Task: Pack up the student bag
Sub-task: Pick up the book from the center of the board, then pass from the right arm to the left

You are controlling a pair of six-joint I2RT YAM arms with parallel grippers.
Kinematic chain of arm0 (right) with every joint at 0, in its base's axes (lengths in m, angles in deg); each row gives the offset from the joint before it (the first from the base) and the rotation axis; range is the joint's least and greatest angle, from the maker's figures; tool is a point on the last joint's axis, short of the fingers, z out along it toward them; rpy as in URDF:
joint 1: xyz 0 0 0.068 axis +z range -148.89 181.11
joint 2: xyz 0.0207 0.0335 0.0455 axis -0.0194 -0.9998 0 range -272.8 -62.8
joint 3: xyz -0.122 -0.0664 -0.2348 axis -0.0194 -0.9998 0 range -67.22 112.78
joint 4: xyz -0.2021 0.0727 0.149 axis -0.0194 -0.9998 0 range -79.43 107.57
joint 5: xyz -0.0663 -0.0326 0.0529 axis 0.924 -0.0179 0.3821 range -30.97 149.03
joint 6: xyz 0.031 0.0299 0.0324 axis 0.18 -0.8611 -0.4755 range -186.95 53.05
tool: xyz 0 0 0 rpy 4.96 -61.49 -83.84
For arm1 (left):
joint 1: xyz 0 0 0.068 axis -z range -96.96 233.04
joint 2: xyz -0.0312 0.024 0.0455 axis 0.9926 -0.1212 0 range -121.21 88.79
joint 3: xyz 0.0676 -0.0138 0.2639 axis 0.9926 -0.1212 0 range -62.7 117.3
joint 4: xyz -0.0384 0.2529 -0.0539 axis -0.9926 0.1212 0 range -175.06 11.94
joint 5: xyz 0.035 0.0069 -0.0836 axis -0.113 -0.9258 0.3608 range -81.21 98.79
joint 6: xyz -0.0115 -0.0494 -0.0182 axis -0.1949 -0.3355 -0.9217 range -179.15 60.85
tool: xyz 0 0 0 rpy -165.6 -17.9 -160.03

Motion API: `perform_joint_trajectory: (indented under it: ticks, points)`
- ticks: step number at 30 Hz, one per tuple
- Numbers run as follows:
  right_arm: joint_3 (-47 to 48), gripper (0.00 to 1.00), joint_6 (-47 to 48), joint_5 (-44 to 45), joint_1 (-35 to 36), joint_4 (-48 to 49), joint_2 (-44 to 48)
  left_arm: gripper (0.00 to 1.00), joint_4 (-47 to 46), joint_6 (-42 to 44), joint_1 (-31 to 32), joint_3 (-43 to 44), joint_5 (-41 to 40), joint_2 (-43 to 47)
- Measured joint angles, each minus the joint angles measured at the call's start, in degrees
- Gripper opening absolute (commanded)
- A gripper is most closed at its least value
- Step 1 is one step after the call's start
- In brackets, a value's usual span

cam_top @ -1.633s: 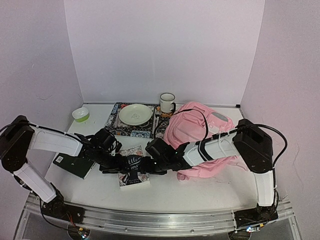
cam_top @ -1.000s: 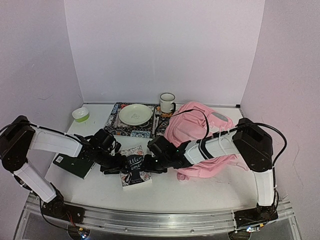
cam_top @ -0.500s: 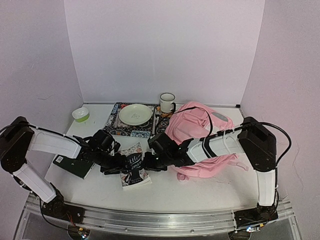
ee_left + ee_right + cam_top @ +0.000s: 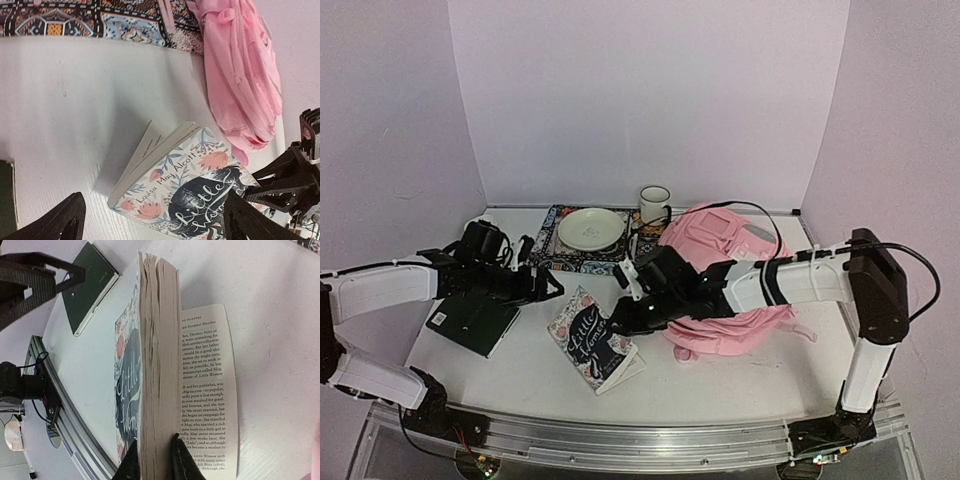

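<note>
The student bag [image 4: 720,255] is a pink backpack lying at the right, and it also shows in the left wrist view [image 4: 242,75]. A flowered paperback, "Little Women" [image 4: 588,342], is tilted up in mid-table. My right gripper [image 4: 626,314] is shut on its page block [image 4: 160,365], one finger on each side [image 4: 157,463]. The back cover with its printed flap [image 4: 207,390] droops flat onto the table. My left gripper [image 4: 538,285] hangs open to the left of the book, apart from it. Its fingers [image 4: 65,220] frame the cover [image 4: 185,185].
A dark green book [image 4: 472,322] lies flat at the left, seen too in the right wrist view [image 4: 92,285]. At the back sit a patterned placemat [image 4: 550,255] with a plate [image 4: 590,228], a white mug [image 4: 654,205] and a small green bowl [image 4: 480,228].
My left gripper has opened wide, let go of the paperback and drawn back to the left. My right gripper has closed on the pages and tipped the book up.
</note>
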Motion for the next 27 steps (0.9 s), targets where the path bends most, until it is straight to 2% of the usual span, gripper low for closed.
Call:
perform_joint_trajectory:
  ticks: [5,12,18,27]
  points:
    - [-0.05,0.0,5.29,-2.55,-2.79,-3.69,5.46,0.99,2.33,4.33,-3.57,3.51,5.04,0.95]
    - [-1.1,0.0,11.27,-4.53,-6.45,-5.09,11.58,0.99,4.67,5.37,-6.75,3.61,15.79,-0.4]
    - [-1.72,0.0,14.9,-7.72,-6.55,-5.98,12.81,0.99,3.92,5.19,-7.07,3.53,25.43,-3.09]
    - [-2.78,0.0,18.07,-11.99,-6.53,-6.68,14.13,0.99,0.97,5.09,-7.06,2.72,33.45,-6.28]
